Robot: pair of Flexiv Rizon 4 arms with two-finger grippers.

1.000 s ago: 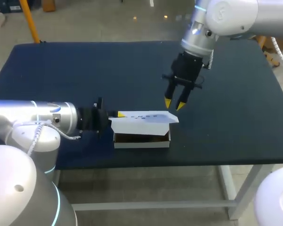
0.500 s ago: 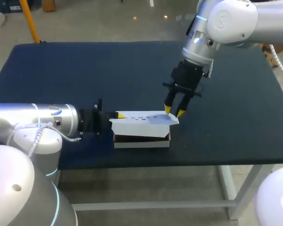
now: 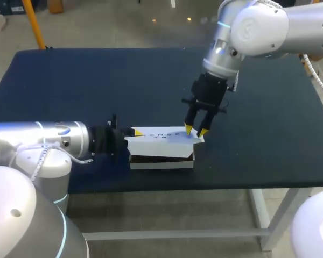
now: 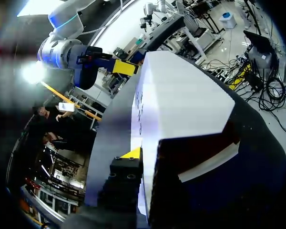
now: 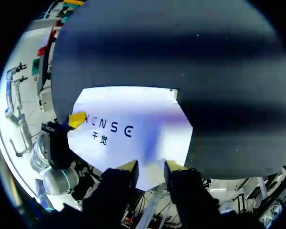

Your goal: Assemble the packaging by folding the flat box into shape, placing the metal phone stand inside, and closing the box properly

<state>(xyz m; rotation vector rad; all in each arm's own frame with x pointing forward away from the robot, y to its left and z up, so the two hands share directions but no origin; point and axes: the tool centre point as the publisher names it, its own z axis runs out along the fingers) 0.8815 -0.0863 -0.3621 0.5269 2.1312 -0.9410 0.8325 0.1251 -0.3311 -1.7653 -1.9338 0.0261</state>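
1. while the lid [image 3: 160,135] hangs part-way down over the white box [image 3: 161,162], we find the package near the front edge of the dark table [image 3: 97,80]. a gap along its front shows a dark interior.
2. our right gripper [image 3: 195,130] stands upright over the right end of the lid. it is narrowly spread with nothing between the tips, and both tips are on the lid's top face. we judge this placing serves to press the lid down, not to grasp it.
3. our left gripper [image 3: 133,132] lies level at the left end of the lid, touching it. whether it pinches the card or merely rests against it we cannot tell. we judge it is stationed there to steady the box, so that a push at the far end neither slides nor tips it.
4. the phone stand cannot be made out, as the interior is too dark in both the head view and the left wrist view. since closing appears to be the step in hand, we judge it is probably inside, but this is unconfirmed.
5. count: one box, one lid, one table, two grippers. phone stands seen: none.
6. finding: the lid is not yet flush with the box, so the closure is incomplete.
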